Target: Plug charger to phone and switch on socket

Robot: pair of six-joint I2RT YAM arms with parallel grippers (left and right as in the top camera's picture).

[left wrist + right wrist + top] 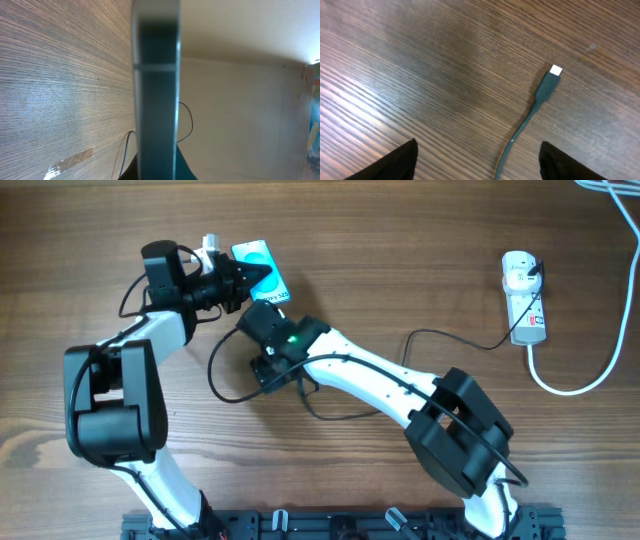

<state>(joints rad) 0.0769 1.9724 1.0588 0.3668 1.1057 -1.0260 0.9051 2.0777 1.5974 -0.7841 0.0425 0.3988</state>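
In the overhead view my left gripper holds the phone, teal screen and white frame, near the top of the table, left of centre. The left wrist view shows the phone edge-on, running up from between the jaws of the left gripper. My right gripper sits just below the phone. In the right wrist view the right gripper is open, its fingertips wide apart. The charger lies on the wood, its cable passing between them and its pale connector tip ahead of them. The socket lies at the far right.
The charger's thin black cable runs from a black plug in the socket across the table, under the right arm, and ends beneath the right gripper. A thicker white cable curves from the socket toward the right edge.
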